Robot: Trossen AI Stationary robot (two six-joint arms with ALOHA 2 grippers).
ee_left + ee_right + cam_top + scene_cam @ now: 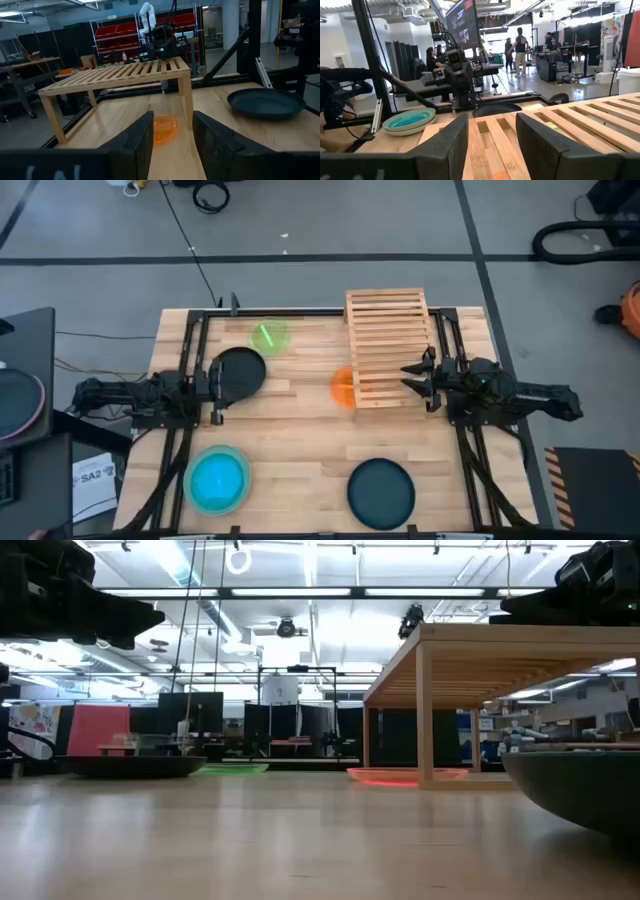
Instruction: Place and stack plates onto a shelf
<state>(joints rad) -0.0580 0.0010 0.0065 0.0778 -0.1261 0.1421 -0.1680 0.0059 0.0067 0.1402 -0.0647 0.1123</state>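
The shelf (386,348), a rack of pale slats, stands at the table's far right on its legs. An orange plate (341,387) lies half under its left edge (162,127). A green plate (268,337) and a black plate (238,373) lie on the table left of it. A cyan plate (218,478) sits in a pale larger plate, near left. A dark teal plate (381,491) lies near centre. My left gripper (216,390) hovers open beside the black plate (172,122). My right gripper (418,378) hovers open over the shelf's right edge (492,120).
Black frame rails run along the table's left and right sides under both arms. Bare wood shows in the table's middle (300,430) between the plates. The room beyond holds monitors, racks and people standing far off.
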